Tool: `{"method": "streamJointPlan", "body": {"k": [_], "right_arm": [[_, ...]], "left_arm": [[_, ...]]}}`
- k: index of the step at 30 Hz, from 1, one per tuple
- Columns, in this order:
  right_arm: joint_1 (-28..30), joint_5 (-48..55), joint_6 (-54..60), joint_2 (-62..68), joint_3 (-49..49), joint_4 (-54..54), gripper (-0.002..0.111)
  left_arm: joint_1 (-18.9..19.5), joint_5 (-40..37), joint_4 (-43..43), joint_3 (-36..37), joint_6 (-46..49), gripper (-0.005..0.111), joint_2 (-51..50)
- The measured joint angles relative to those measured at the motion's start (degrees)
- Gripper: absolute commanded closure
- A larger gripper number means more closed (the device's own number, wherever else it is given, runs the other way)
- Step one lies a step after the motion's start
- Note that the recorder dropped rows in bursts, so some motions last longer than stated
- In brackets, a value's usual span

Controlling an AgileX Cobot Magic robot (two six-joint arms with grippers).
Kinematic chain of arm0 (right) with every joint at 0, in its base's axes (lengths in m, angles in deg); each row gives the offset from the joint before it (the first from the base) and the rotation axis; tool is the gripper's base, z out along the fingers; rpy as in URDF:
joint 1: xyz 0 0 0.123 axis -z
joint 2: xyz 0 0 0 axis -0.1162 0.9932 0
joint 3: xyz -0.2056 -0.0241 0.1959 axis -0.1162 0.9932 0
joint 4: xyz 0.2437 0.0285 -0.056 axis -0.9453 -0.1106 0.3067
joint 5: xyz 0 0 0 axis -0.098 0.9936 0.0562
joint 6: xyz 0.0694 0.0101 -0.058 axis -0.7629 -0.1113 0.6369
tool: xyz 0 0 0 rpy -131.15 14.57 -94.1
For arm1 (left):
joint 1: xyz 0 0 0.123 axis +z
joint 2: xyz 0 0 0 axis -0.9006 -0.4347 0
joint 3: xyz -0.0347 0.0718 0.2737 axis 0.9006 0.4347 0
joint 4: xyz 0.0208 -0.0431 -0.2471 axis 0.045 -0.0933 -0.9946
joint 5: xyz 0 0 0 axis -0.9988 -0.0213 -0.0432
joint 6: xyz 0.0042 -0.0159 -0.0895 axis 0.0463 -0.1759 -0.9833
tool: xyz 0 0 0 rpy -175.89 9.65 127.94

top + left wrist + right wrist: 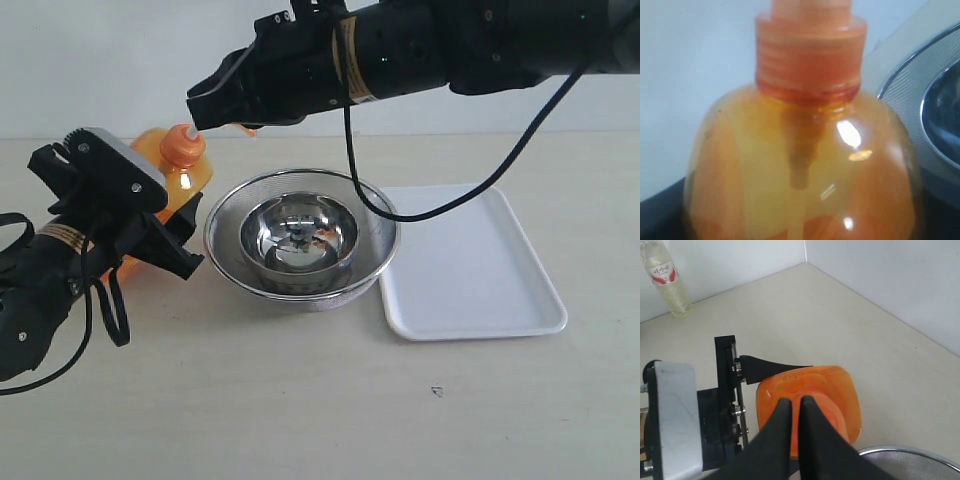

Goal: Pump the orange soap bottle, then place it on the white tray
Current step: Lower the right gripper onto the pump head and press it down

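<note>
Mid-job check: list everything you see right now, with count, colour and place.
orange soap bottle: one, translucent orange plastic with pump, left of the bowls
steel mesh bowl: one, silver, round, middle of the table
polished steel bowl: one, silver, nested inside the mesh bowl
white tray: one, flat rectangular plastic, right of the bowls
clear plastic bottle: one, pale liquid, red-and-white label, upright by the wall
table: one, beige
black cable: one, hanging from the right arm
left gripper: black, closed around the soap bottle's body
right gripper: black, jaws shut, over the pump head
</note>
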Motion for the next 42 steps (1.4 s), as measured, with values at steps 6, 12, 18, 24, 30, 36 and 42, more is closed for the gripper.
{"method": "streamJointPlan", "body": {"k": [6, 12, 18, 24, 30, 36, 42], "right_arm": [[0.00, 0.11, -0.29, 0.14, -0.11, 0.00, 0.107], [0.00, -0.40, -0.94, 1.93, -0.38, -0.79, 0.107], [0.00, -0.53, -1.04, 3.22, -0.70, -1.42, 0.107], [0.00, -0.53, -1.04, 3.22, -0.70, -1.42, 0.107], [0.00, -0.53, -1.04, 3.22, -0.70, -1.42, 0.107], [0.00, -0.41, -1.48, 3.63, -0.70, -1.42, 0.107], [0.00, -0.76, -1.64, 4.54, -0.79, -1.63, 0.107]], "left_arm": [[0.00, 0.00, 0.00, 0.00, -0.22, 0.102, 0.00], [0.22, 0.00, -0.25, 0.00, -0.45, 0.102, -0.08], [0.56, -0.46, -0.98, 0.00, 0.28, 0.102, -0.22], [0.56, -0.68, -1.09, 0.00, 0.47, 0.102, -0.22], [0.56, -0.68, -1.11, 0.00, 0.47, 0.102, -0.22], [0.56, -0.68, -1.21, 0.00, 0.47, 0.102, -0.22], [0.69, -0.68, -1.79, 0.00, 0.88, 0.102, -0.46]]}}
